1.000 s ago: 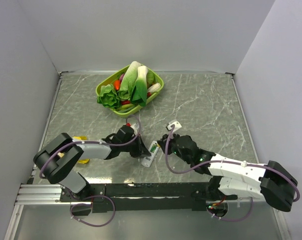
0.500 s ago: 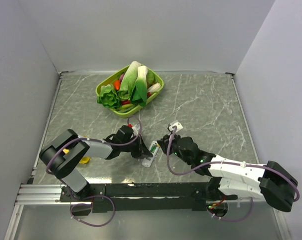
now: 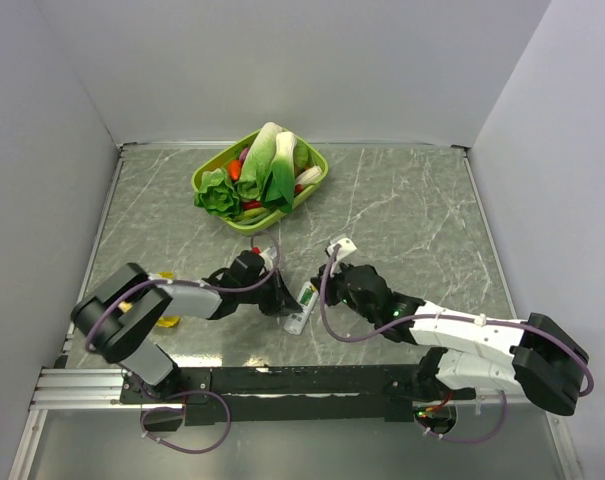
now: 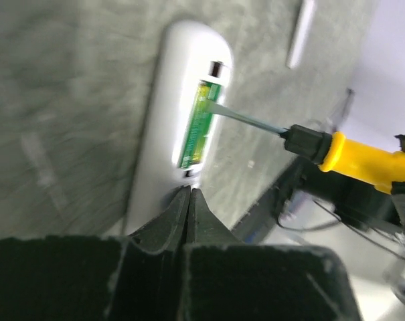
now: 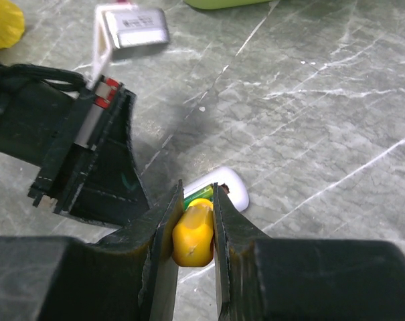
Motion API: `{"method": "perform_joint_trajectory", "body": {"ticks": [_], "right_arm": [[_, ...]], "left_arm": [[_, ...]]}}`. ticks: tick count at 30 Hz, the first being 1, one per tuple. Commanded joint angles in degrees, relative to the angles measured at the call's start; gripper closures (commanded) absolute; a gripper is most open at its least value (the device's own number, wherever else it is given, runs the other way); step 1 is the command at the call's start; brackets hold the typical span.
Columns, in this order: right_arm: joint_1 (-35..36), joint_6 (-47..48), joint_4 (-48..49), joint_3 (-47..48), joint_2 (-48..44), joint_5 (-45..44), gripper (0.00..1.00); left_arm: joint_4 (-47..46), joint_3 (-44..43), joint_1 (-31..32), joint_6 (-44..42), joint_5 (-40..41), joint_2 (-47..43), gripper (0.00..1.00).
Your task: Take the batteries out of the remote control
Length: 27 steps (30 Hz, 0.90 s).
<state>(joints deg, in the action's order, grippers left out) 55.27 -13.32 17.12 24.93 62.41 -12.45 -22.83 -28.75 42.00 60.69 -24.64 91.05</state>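
The white remote control (image 4: 165, 134) lies flat with its battery recess facing up (image 3: 302, 305). Two green batteries sit in the recess. My left gripper (image 4: 190, 190) is shut and empty, its tips resting on the remote's near end (image 3: 282, 303). My right gripper (image 5: 197, 190) is shut on the yellow handle of a screwdriver (image 5: 192, 234). The screwdriver's thin blade (image 4: 246, 119) reaches across to the batteries' upper part. In the right wrist view the remote's rounded end (image 5: 234, 190) and a strip of the green batteries (image 5: 201, 194) show just past the fingers.
A green basket (image 3: 317, 180) of toy vegetables stands at the back centre. A small yellow object (image 3: 165, 320) lies by the left arm. A thin white strip (image 4: 300, 33) lies on the marble table beyond the remote. Grey walls enclose the table.
My right gripper has shifted a little left and away from the bases, bringing the screwdriver against the remote. The left gripper has stayed on the remote's end.
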Motion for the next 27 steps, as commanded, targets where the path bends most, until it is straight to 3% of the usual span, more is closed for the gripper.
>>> {"method": "perform_joint_trajectory", "body": {"ticks": [1,3,5,6,7,10,13,22,27], "right_arm": [[1.2,-1.4,-10.0,1.9,4.5,7.2,1.00],[1.2,-1.4,-9.7,2.4,5.7,7.4,1.00],[1.2,-1.3,-9.8,3.4,6.2,7.9,1.00],[1.2,-1.4,-10.0,3.6,6.4,7.8,1.00],[1.2,-1.4,-10.3,3.9,6.4,7.9,1.00],[1.2,-1.4,-10.5,4.6,6.2,8.2,1.00],[1.2,-1.7,-11.1,5.1,6.1,8.1,1.00],[1.2,-3.6,-9.4,4.2,5.8,8.6,1.00],[1.1,-5.0,-7.8,2.6,4.9,8.6,1.00]], "left_arm": [[19.8,0.0,-1.0,-7.2,14.7,-5.9,0.95],[21.4,-0.3,-1.0,-8.3,14.8,-8.2,0.94],[19.2,-0.3,-0.9,-9.4,9.9,-7.2,0.85],[19.1,-0.5,-0.8,-9.3,8.6,-6.5,0.77],[19.1,-0.6,-0.5,-9.3,8.1,-6.1,0.58],[20.4,-1.1,2.7,-10.1,10.9,-6.9,0.41],[21.9,-2.4,4.6,-11.1,12.7,-8.8,0.32],[26.9,-3.6,8.3,-10.3,21.2,-9.4,0.40],[24.9,-4.0,11.2,-10.0,22.4,-8.7,0.42]]}}
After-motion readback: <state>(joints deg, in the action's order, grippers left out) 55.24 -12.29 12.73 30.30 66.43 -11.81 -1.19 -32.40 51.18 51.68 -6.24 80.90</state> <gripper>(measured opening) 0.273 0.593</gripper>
